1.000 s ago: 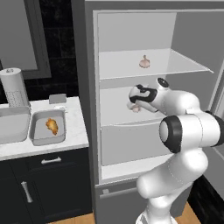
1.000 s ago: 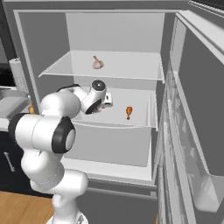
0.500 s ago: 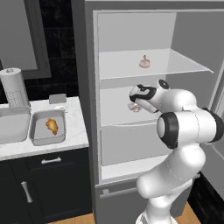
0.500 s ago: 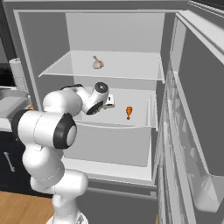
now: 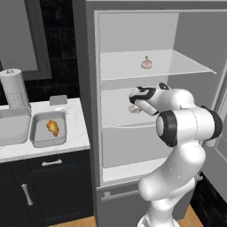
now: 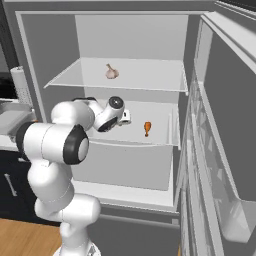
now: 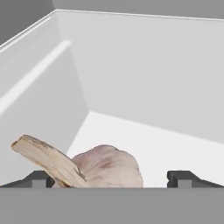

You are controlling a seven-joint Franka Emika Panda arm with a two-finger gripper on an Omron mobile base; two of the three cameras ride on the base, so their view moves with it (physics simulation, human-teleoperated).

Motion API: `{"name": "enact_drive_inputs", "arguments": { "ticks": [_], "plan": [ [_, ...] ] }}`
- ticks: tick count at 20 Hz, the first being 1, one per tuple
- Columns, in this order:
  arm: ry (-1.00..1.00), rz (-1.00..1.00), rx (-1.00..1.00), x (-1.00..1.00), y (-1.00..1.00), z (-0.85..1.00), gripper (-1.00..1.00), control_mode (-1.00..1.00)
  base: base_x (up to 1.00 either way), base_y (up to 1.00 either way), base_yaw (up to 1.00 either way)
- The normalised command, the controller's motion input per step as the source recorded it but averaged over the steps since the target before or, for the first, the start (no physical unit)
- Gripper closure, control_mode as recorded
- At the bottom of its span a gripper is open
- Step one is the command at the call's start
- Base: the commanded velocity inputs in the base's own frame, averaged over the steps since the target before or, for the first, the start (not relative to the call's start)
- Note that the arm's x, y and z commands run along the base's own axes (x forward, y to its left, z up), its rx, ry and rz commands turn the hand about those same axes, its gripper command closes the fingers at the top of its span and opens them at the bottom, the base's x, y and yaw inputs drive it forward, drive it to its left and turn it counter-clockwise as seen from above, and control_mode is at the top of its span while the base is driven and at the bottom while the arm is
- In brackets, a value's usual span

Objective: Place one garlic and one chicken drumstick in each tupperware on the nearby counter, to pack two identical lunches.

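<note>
- Since 1 second ago, I see the gripper (image 7: pixel 111 177) edged deeper into the fridge's middle shelf (image 6: pixel 160 112).
- Jaws fully spread, holding nothing; 1 garlic (image 7: pixel 107 168) sits between the fingertips.
- Risk: its stem catches a finger and it rolls aside.

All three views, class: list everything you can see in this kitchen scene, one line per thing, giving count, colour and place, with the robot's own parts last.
Garlic on the upper shelf: one, pale pink, on the top glass shelf of the open fridge.
Garlic on the middle shelf: one, pale pink with a tan stalk, lying between the fingers.
Chicken drumstick in the fridge: one, orange-brown, middle shelf, right of the hand.
Chicken drumstick in the tupperware: one, orange-brown.
Tupperware: two, grey, side by side on the counter.
Counter: one, white marble, left of the fridge.
Paper towel roll: one, white, at the counter's back.
Fridge: one, grey, door open.
Gripper: one, dark fingers open, around the garlic.
</note>
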Motion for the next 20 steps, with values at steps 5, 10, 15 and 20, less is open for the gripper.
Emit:
{"name": "enact_drive_inputs", "arguments": {
  "ticks": [5, 10, 15, 20],
  "plan": [
    [-0.01, 0.00, 0.00, 0.10, 0.08, -0.03, -1.00, -1.00, 0.00, 0.00, 0.00],
    [0.00, 0.00, 0.00, 0.00, 0.11, 0.00, -1.00, -1.00, 0.00, 0.00, 0.00],
    [0.00, 0.00, 0.00, 0.00, 0.04, 0.00, 1.00, -1.00, 0.00, 0.00, 0.00],
    [0.00, 0.00, 0.00, -0.16, 0.00, 0.00, 1.00, -1.00, 0.00, 0.00, 0.00]
  ]
}}
